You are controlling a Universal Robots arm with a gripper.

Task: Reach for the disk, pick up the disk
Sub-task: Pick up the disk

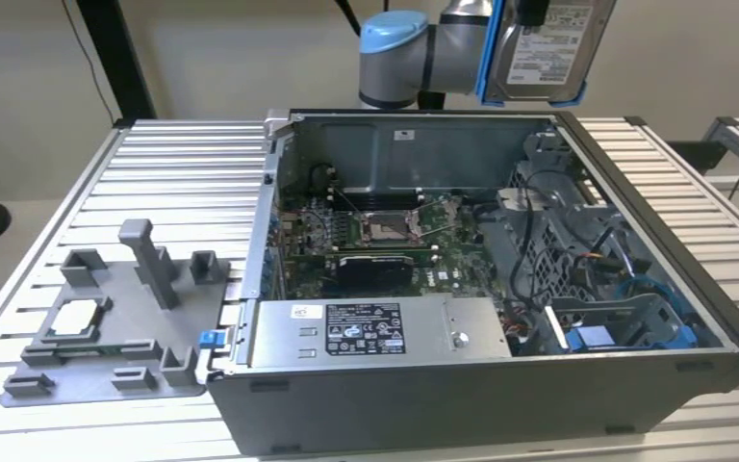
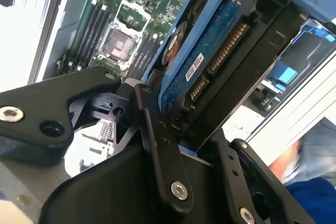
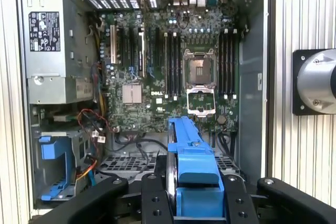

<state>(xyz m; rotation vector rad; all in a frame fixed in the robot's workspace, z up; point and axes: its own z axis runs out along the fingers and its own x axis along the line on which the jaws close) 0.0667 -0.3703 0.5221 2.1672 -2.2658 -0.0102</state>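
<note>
Fingers [image 2: 173, 145] around half-hidden disk [image 2: 210, 51]

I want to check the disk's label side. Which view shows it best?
The exterior view: the disk hangs above the case, label facing the camera. The second wrist view shows its circuit-board underside; the first wrist view its blue bracket edge-on.

The exterior view looks down at a slant from in front of the open computer case [image 1: 498, 279], far enough off to take in the whole case. The first wrist view faces straight down past the fingers [image 3: 157, 203] into that case [image 3: 252, 77] from well above, the circuit board [image 3: 173, 66] beyond the fingertips. The second wrist view sits close behind the fingers [image 2: 163, 150], looking along them at a slant. All three share the circuit board.
</note>
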